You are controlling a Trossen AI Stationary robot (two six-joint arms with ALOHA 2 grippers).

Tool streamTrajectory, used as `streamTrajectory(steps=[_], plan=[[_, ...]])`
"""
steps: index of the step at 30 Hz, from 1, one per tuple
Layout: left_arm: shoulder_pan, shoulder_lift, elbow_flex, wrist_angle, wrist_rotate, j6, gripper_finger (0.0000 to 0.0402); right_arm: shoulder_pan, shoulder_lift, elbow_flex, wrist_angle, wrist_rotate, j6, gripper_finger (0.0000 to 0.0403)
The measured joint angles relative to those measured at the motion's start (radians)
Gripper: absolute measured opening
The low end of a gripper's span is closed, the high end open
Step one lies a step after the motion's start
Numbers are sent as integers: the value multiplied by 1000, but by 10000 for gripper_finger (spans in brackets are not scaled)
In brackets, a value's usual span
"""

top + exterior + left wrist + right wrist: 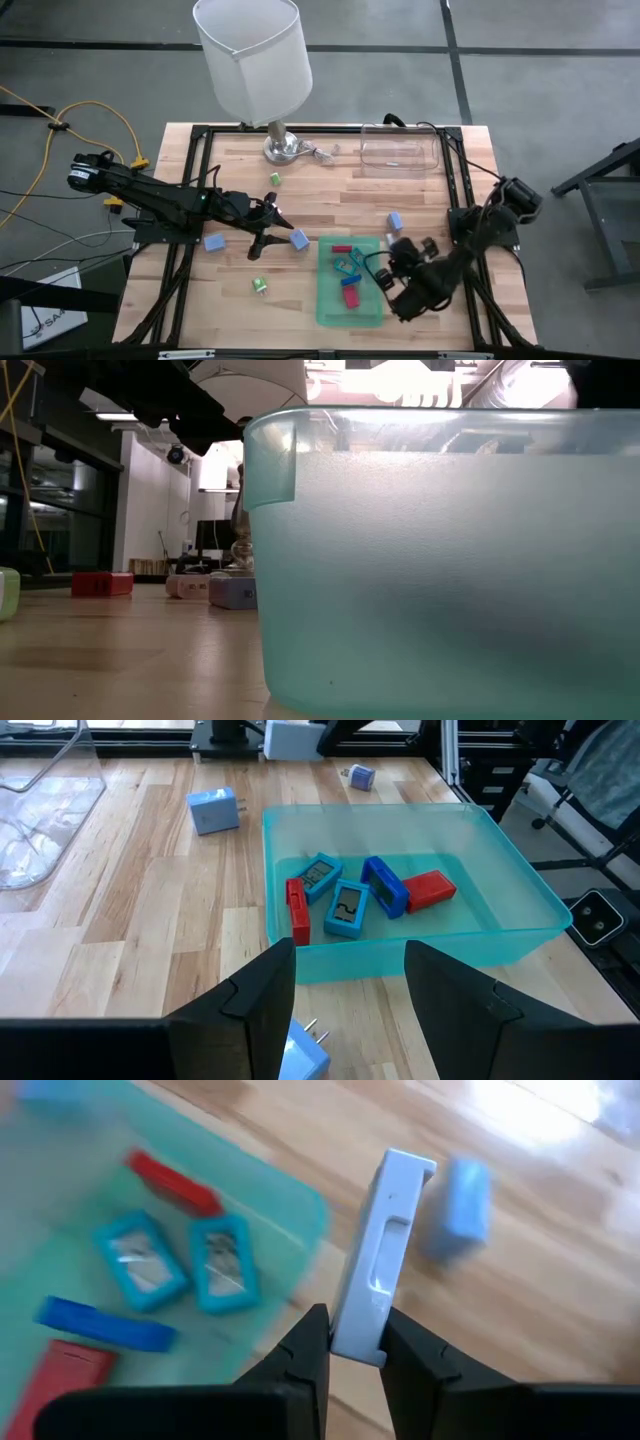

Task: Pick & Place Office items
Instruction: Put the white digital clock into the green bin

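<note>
Tray [520,910]: green, holds five pieces, two teal [347,908], two red [432,889], one blue [385,886].
Right gripper [357,1348]: above the tray's edge, jaws narrow, pinching one pale block [382,1260] that stands upright.
Left gripper [268,232]: high over the table beside the tray, jaws half apart, holding nothing; one blue plug piece [303,1052] lies under it.
Loose on table: three blue blocks [214,243], two green pieces [260,285].
Container [400,150]: clear, far corner.

You've got even, bright light on the table [330,190] from overhead. Low view is dim, ceiling lights glaring above the tray [450,560]. Your right wrist view is soft, with window glare on the wood.
</note>
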Motion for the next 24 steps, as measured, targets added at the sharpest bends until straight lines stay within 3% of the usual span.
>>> streamTrajectory(steps=[5,11,24], plan=[[0,0,0,0,0,0,184,-60,0,30,248,19,-322,60],[0,0,0,0,0,0,184,-111,8,31,547,-31,-639,60],[0,0,0,4,0,0,184,-112,141,30,819,-104,-689,60]])
